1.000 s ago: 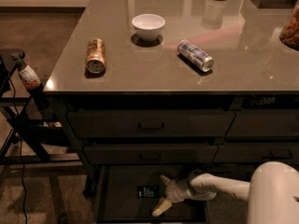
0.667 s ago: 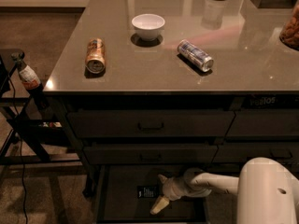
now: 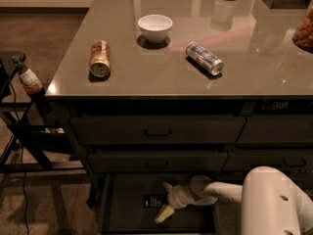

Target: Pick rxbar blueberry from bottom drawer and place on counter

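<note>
Down in the open bottom drawer [image 3: 126, 207], below the tabletop's [image 3: 146, 75] front edge, the gripper [image 3: 166, 200] reaches in from the right, its fingers [image 3: 165, 213] spread apart. The dark snack bar [image 3: 154, 200] lies flat on the drawer floor at the mouth of the gap between them; I cannot tell whether they touch it. On the tabletop, a white bowl [image 3: 155, 27] stands behind two toppled cans, an orange can [image 3: 100, 58] near the left edge and a silver-blue can [image 3: 204, 58].
</note>
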Robot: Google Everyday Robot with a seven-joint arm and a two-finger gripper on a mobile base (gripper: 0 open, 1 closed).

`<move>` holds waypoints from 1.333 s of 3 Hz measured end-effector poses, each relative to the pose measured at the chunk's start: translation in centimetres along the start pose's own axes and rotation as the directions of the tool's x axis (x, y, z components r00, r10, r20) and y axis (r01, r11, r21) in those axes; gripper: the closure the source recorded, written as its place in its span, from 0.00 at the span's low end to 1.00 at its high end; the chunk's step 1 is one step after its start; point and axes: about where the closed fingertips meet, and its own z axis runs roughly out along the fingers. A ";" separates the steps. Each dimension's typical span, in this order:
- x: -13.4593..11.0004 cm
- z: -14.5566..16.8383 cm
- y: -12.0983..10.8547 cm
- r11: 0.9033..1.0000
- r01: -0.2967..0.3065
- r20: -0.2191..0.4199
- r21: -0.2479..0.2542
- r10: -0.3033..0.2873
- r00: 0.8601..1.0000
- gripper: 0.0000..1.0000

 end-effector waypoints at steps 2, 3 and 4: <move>1.4 1.5 -1.1 0.997 0.034 -0.071 0.068 -0.029 0.997 0.00; 2.5 2.6 -1.7 0.996 0.042 -0.102 0.079 -0.034 0.994 0.00; 3.3 3.9 -2.3 0.996 0.054 -0.118 0.070 -0.046 0.992 0.00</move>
